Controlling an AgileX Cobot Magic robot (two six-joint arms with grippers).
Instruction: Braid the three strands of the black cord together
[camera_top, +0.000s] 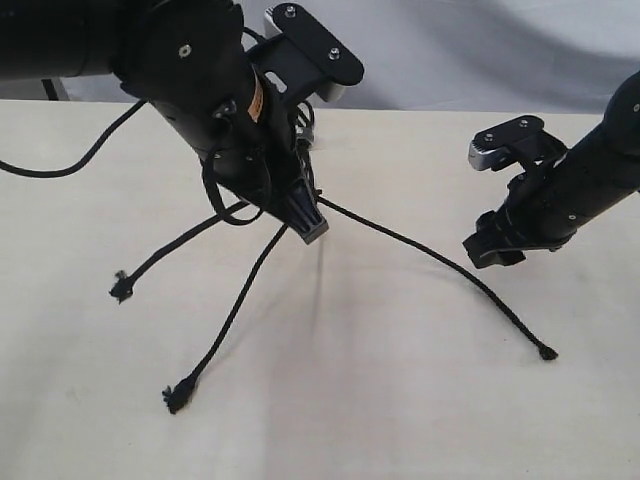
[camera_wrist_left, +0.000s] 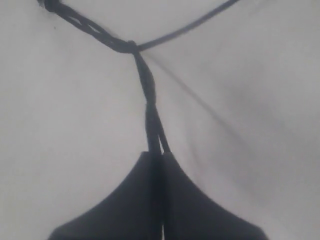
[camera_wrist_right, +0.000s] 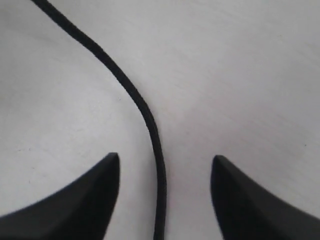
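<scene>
The black cord (camera_top: 318, 196) lies on the pale table, its three strands fanning out from under my left gripper (camera_top: 310, 228). That gripper is shut on two strands (camera_wrist_left: 152, 125) just below the knot (camera_wrist_left: 131, 46); a braided stretch (camera_wrist_left: 82, 25) runs beyond the knot. The left strand (camera_top: 170, 250) and middle strand (camera_top: 235, 310) trail toward the front left and end frayed. The right strand (camera_top: 440, 262) runs to the right. My right gripper (camera_top: 490, 248) hangs open over it, and this strand (camera_wrist_right: 135, 95) passes between the fingertips (camera_wrist_right: 112, 162) untouched.
A thick smooth arm cable (camera_top: 70, 165) loops over the table (camera_top: 400, 400) at the far left. The right strand's free end (camera_top: 547, 351) lies in front of the right arm. A white cloth backdrop (camera_top: 480, 50) runs behind the table.
</scene>
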